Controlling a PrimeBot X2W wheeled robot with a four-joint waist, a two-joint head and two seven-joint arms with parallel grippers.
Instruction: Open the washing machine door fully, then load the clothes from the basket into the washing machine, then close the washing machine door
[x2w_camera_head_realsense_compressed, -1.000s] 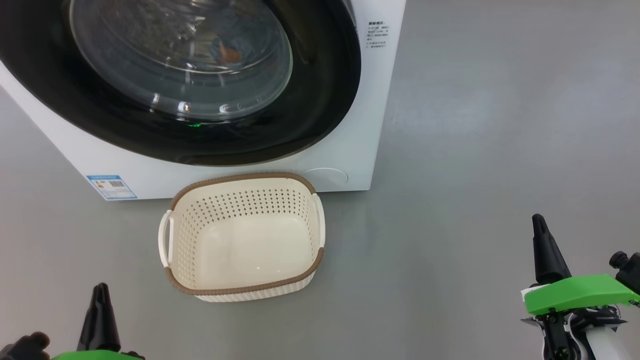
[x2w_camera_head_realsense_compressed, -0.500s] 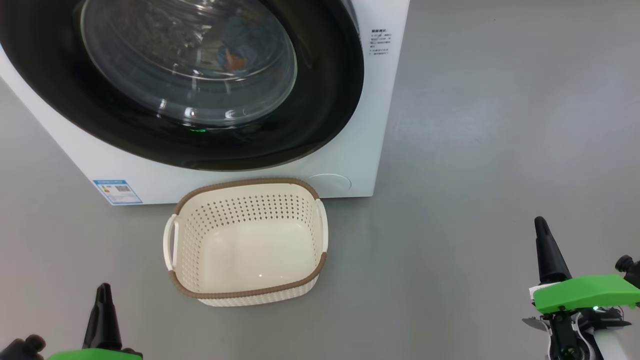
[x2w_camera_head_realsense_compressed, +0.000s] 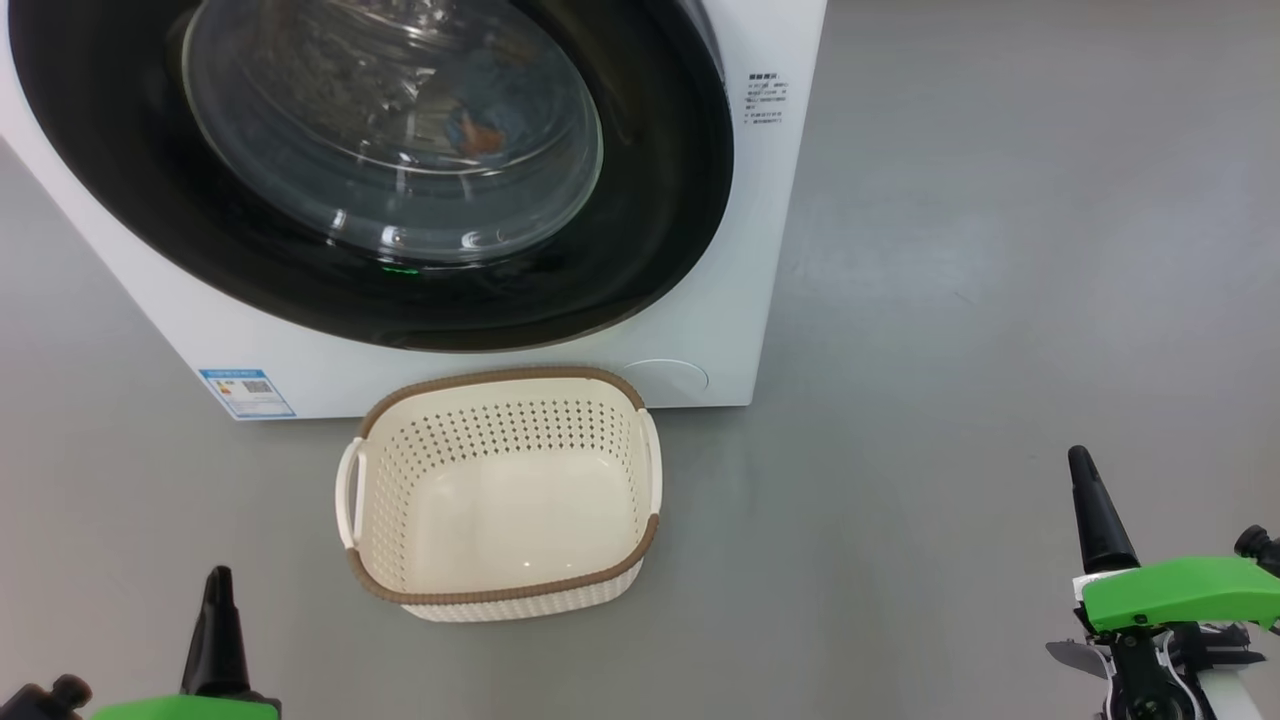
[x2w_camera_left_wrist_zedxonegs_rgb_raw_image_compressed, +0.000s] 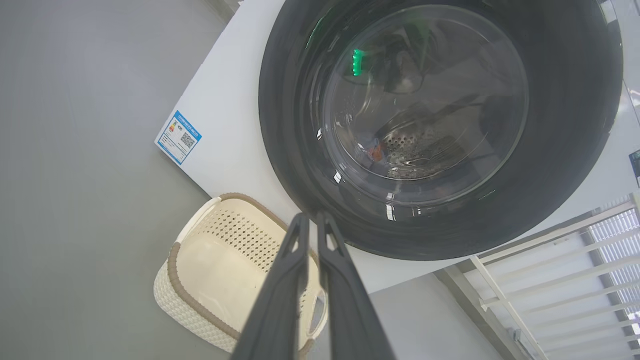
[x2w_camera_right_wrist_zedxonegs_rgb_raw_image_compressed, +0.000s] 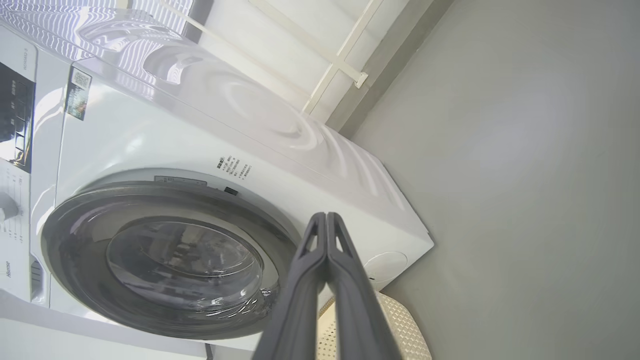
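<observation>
Washing machine door is shut, its black ring flush against the white front of the washing machine, which fills the head view from 9 to 1 o'clock. Through the bulging glass a patch of blue and orange cloth lies in the drum, and the basket on the floor holds nothing. Judged from that, the loading and the closing look done.

The basket stands at 6 o'clock of the door, right at the foot of the machine, between the blue label at 8 o'clock and the round cap at 4 o'clock. Whether its far rim touches the front panel cannot be told. That spot likely keeps the reach from basket to drum short, and the low rim sits under the door's lower edge.

The left gripper hangs at 7 o'clock of the head view and the right gripper at 5 o'clock. Each has its two dark fingers pressed together on nothing, well apart from basket and machine. That reads as a resting pose, with the arms out of the door's way.

Room is generous: bare grey floor runs from the machine's right edge out to 3 o'clock and all round the basket. In the left wrist view a white railing stands close by the machine, probably the one tight side.
</observation>
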